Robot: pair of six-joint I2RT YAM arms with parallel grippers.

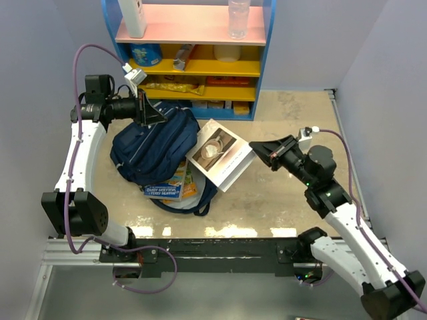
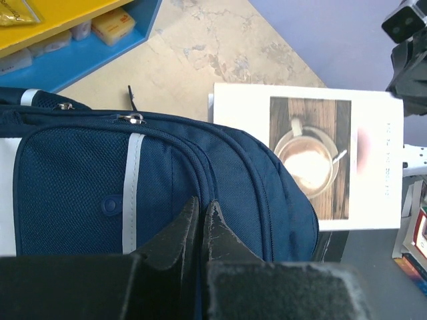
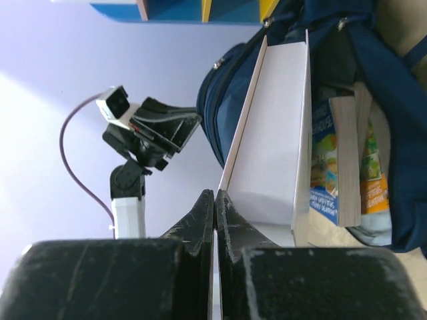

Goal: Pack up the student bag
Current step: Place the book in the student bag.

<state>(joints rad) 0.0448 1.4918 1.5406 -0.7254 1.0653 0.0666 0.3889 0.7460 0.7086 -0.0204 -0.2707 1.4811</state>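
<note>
1. Top external view shows me the student bag (image 1: 153, 150) lying on the worktop (image 1: 287, 120) left of centre, in front of the shelf (image 1: 200, 67). A book with a coffee cup on the cover (image 1: 221, 155) is held up in the air at the bag's right side.
2. I judge that the step in hand is to bring this book into the bag. Two more books (image 1: 167, 191) show at the bag's near edge, and I cannot tell if they are fully inside.
3. The right gripper (image 3: 215, 200) has its fingers pressed together at the right corner of the coffee book. It seems to pinch the thin edge of the cover, and the book is up off the worktop.
4. The left gripper (image 2: 202, 210) is also pressed together, with its tips against the upper fabric of the bag. I cannot tell whether a fold of fabric is caught between them.
5. For the next move, I think the bag's mouth must be held wide so the book can slide in edge first. The corner grip is small, so the book could slip or swing.
</note>
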